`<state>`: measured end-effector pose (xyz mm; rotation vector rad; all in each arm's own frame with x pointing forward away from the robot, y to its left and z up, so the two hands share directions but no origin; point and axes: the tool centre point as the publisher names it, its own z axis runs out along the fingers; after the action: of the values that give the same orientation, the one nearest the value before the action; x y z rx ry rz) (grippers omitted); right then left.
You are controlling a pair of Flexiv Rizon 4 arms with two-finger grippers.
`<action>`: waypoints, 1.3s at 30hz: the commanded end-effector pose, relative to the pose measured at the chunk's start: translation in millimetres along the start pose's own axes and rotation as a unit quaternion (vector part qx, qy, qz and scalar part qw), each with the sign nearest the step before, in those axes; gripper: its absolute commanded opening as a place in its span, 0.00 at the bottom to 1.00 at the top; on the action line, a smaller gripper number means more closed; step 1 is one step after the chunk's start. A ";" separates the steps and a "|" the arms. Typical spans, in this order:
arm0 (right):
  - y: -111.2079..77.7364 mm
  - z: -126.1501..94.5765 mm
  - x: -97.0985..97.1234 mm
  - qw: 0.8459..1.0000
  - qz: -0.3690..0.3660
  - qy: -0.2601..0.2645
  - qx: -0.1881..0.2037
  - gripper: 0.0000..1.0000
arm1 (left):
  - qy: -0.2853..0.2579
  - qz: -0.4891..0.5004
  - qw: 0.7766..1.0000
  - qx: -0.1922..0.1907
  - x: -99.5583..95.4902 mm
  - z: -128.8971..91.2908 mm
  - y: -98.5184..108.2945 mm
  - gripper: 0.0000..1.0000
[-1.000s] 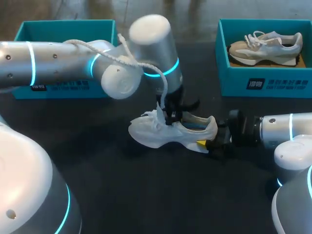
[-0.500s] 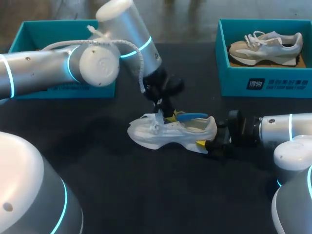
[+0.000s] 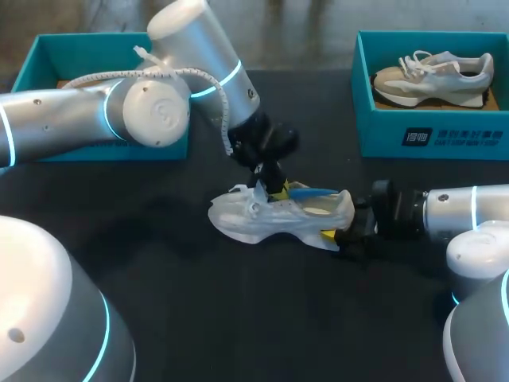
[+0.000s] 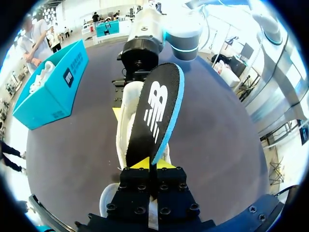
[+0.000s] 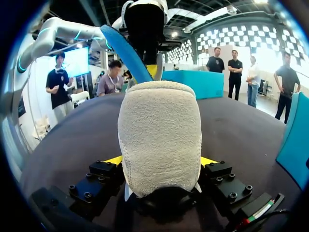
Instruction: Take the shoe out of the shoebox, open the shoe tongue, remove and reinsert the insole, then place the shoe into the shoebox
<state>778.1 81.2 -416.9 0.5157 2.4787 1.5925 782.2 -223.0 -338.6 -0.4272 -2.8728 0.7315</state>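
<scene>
A dark table [image 3: 238,318] carries three things; a teal shoebox [image 3: 79,48] stands at its far left; a second teal shoebox [image 3: 445,135] stands at its far right, well apart; a white shoe [image 3: 254,219] sits near the middle, toe pointing left.

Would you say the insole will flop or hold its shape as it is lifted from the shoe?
Probably springy, not limp: pinched at one end by the left gripper, the insole extends nearly straight, with a slight curve. It looks thin, so likely light. The shoe, clamped at the heel by the right gripper, should stay put.
</scene>
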 end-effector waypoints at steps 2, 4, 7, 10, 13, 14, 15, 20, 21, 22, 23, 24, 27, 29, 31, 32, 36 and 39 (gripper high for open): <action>0.9 0.3 0.8 1.000 0.000 -0.001 0.002 0.00 | -0.006 0.001 1.000 -0.005 3.2 -4.2 -4.0 0.00; 0.9 0.3 0.8 1.000 0.000 -0.001 0.002 0.00 | -0.010 -0.001 1.000 -0.014 2.1 -2.5 -5.4 0.13; 0.9 0.3 0.8 1.000 0.000 -0.001 0.002 0.00 | -0.011 -0.004 1.000 -0.019 0.9 -0.4 -5.1 0.41; 0.9 0.3 0.8 1.000 0.000 -0.001 0.002 0.00 | -0.014 -0.007 1.000 -0.020 0.3 -0.4 -6.0 0.78; 0.9 0.3 0.8 1.000 0.000 -0.001 0.002 0.00 | -0.021 -0.009 1.000 -0.014 0.2 -5.3 -8.8 0.77; 0.9 0.3 0.8 1.000 0.000 -0.001 0.002 0.00 | -0.021 -0.009 1.000 -0.014 0.2 -5.3 -8.8 0.77; 0.9 0.3 0.8 1.000 0.000 -0.001 0.002 0.00 | -0.028 -0.004 1.000 -0.011 1.6 -10.9 -11.9 0.71; 0.9 0.3 0.8 1.000 0.000 -0.001 0.002 0.00 | -0.036 0.009 0.999 -0.011 7.0 -18.1 -16.2 0.65; 0.9 0.3 0.8 1.000 0.000 -0.001 0.002 0.00 | -0.040 0.017 0.999 -0.011 11.4 -21.1 -17.6 0.65; 0.9 0.3 0.8 1.000 0.000 -0.001 0.002 0.00 | -0.041 0.020 0.999 -0.011 13.6 -22.6 -18.4 0.66; 0.9 0.3 0.8 1.000 0.000 -0.001 0.002 0.00 | -0.043 0.024 0.999 -0.010 15.5 -24.1 -19.3 0.65; 0.9 0.3 0.8 1.000 0.000 -0.001 0.002 0.00 | -0.046 0.027 0.999 -0.011 17.0 -25.4 -20.2 0.65; 0.9 0.3 0.8 1.000 0.000 -0.001 0.002 0.00 | -0.054 0.040 0.998 -0.015 22.1 -29.6 -23.7 0.65; 0.9 0.3 0.8 1.000 0.000 -0.001 0.002 0.00 | -0.057 0.045 0.997 -0.020 23.6 -29.9 -25.0 0.66; 0.9 0.3 0.8 1.000 0.000 -0.001 0.002 0.00 | -0.055 0.051 0.997 -0.024 24.7 -28.1 -27.0 0.67; 0.9 0.3 0.8 1.000 0.000 -0.001 0.002 0.00 | -0.055 0.051 0.997 -0.024 24.6 -27.8 -27.2 0.67; 0.9 0.3 0.8 1.000 0.000 -0.001 0.002 0.00 | -0.051 0.062 0.996 -0.027 23.5 -24.0 -30.4 0.66; 0.9 0.3 0.8 1.000 0.000 -0.001 0.002 0.00 | -0.049 0.067 0.996 -0.028 21.5 -21.2 -33.8 0.65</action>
<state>778.1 81.1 -417.0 0.5158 2.4786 1.5925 756.1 -229.7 -299.9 -0.6087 -2.9891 0.7175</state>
